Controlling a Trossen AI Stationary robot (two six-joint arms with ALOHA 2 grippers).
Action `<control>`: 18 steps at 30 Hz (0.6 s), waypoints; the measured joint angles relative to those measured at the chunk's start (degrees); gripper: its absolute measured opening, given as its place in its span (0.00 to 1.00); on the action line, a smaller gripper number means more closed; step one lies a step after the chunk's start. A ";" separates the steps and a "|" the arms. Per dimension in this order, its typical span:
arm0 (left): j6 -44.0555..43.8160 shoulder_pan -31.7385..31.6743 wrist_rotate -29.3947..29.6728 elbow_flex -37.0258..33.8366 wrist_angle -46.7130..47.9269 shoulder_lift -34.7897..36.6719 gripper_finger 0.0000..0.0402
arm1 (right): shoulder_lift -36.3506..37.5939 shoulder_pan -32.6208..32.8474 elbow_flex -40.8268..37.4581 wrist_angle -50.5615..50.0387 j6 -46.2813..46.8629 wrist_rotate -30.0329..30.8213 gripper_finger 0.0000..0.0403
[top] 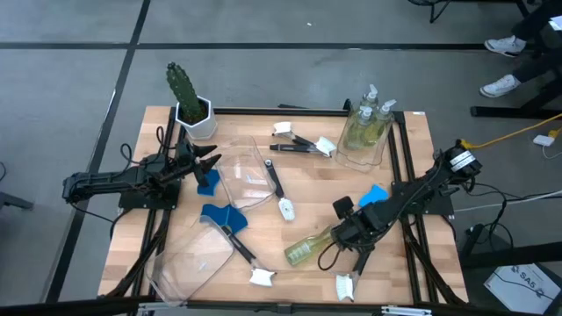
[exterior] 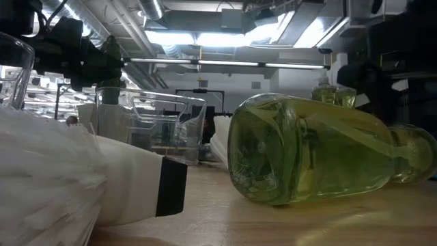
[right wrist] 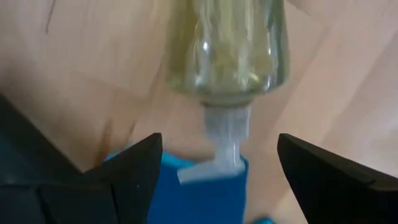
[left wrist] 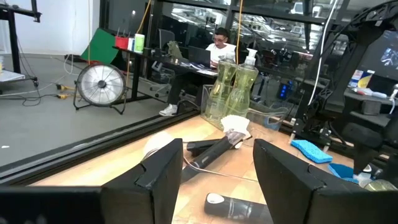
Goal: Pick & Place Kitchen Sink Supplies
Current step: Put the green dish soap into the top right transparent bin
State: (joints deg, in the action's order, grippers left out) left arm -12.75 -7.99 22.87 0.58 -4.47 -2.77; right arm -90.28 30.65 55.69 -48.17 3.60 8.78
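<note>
A clear pump bottle of yellowish-green soap (top: 309,248) lies on its side on the table near the front right, also seen in the low view (exterior: 307,157). My right gripper (top: 344,230) hangs over its pump end, pointing down. In the right wrist view my right gripper (right wrist: 217,180) is open, with a finger on either side of the white pump (right wrist: 219,155) and apart from it. Something blue (right wrist: 205,196) lies under the pump. My left gripper (top: 209,162) waits open at the left, pointing level. Three more soap bottles (top: 367,123) stand in a clear bin at the back right.
Blue sponges (top: 215,215) (top: 373,195) and dish brushes (top: 277,184) (top: 299,143) (top: 244,250) (top: 345,285) lie scattered. Clear bins lie at centre left (top: 250,175) and front left (top: 189,259). A potted cactus (top: 186,96) stands at the back left.
</note>
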 joint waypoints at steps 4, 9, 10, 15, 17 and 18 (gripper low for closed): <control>0.02 0.02 0.00 -0.02 0.00 0.00 0.47 | 0.00 -0.98 -0.73 1.65 0.43 0.06 0.78; 0.02 0.00 0.00 -0.02 0.00 0.00 0.47 | 0.00 -1.68 -2.60 2.42 0.75 0.03 0.69; 0.01 0.01 -0.02 0.00 0.00 0.00 0.47 | 0.00 -1.68 -3.24 2.64 0.89 0.01 0.67; 0.00 0.02 0.00 0.00 0.00 0.00 0.48 | 0.00 -1.68 -5.97 5.30 2.79 0.02 0.55; 0.02 0.02 0.00 0.00 0.00 0.00 0.48 | 0.00 -1.68 -6.67 5.48 3.68 0.01 0.51; 0.00 0.02 0.00 0.00 0.00 0.00 0.48 | 0.00 -1.68 -6.81 5.47 3.89 0.02 0.48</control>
State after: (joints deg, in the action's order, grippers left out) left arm -12.75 -7.97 22.87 0.58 -4.47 -2.76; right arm -90.28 28.97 48.87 -42.71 7.49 8.80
